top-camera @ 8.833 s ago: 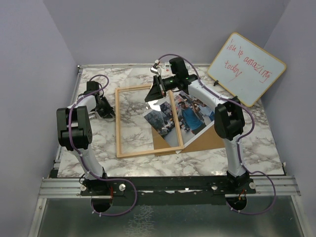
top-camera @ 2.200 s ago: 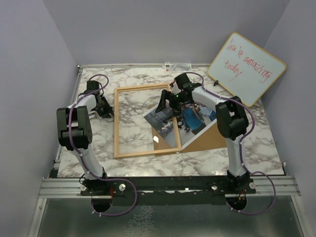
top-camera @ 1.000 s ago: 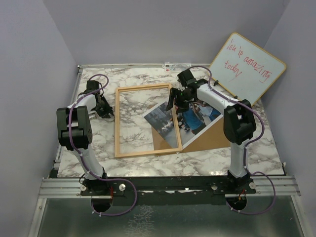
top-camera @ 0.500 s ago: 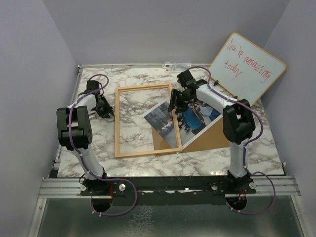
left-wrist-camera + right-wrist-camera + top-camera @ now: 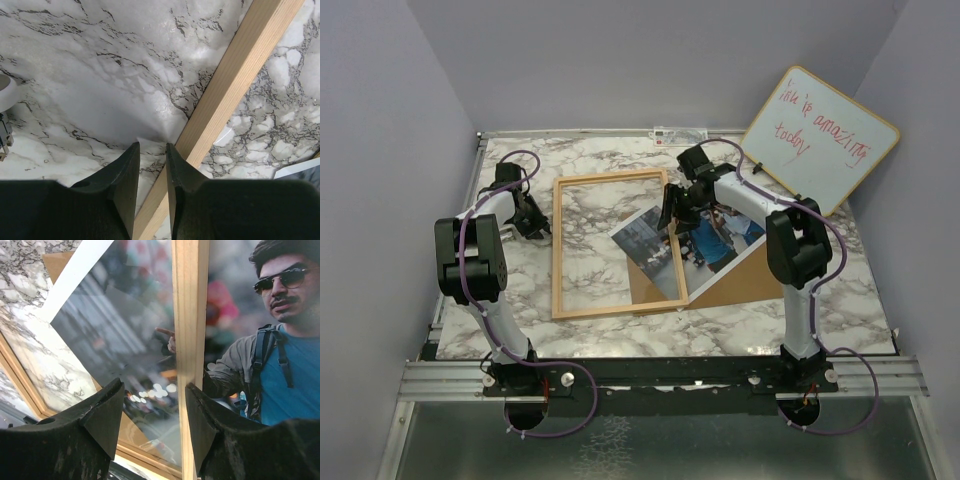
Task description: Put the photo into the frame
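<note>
Half of the photo (image 5: 715, 245) lies in the open at centre right of the top view. Its other half is tucked beneath the right rail of the frame (image 5: 620, 307) and shows through the pane, so it is skewed across the frame, not seated in it. In the right wrist view the pale rail (image 5: 190, 340) cuts straight down over the print (image 5: 280, 365), just left of the man in the blue shirt.

The right gripper (image 5: 672, 208) hangs over that crossing with its jaws moderately wide and nothing between them. One finger (image 5: 200, 415) sits above the rail and the gap falls over the glazed part. We judge it is placed there to take an edge and free the print; we cannot tell whether it touches.

The left gripper (image 5: 532, 222), at centre left, shows only a narrow empty slit and sits just beside the frame's left rail (image 5: 235, 85), probably ready to brace it.

A brown backing board (image 5: 740, 280) lies under the photo, and a whiteboard (image 5: 820, 140) leans at upper right.
</note>
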Controlling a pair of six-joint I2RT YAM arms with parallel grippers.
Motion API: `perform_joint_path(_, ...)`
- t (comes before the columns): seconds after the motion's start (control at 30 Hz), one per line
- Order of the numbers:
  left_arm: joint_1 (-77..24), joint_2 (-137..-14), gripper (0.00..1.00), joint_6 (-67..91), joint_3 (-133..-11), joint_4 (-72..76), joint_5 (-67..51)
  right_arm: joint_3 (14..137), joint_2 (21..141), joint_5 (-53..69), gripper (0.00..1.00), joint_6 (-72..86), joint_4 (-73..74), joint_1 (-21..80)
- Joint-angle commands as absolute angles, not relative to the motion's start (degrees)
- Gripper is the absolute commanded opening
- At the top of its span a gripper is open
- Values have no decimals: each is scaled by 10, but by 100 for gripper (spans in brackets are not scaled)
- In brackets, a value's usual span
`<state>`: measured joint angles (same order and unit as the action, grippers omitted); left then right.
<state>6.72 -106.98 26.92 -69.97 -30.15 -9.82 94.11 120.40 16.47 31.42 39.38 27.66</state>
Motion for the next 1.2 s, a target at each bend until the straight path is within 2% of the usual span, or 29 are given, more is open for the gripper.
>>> perform_joint_path(0.0, 67, -1084, 29, 265, -708, -315, -113, 937, 1234, 182, 57, 309, 374, 277)
perform_joint_path(0.7, 66, -1092, 29, 265, -703, -310, -130, 897, 1230, 306, 57, 302, 251, 275)
perform_joint_path(1.17, 66, -1096, 29, 258, -706, -310, -133, 894, 1252, 332, 57, 305, 142, 259)
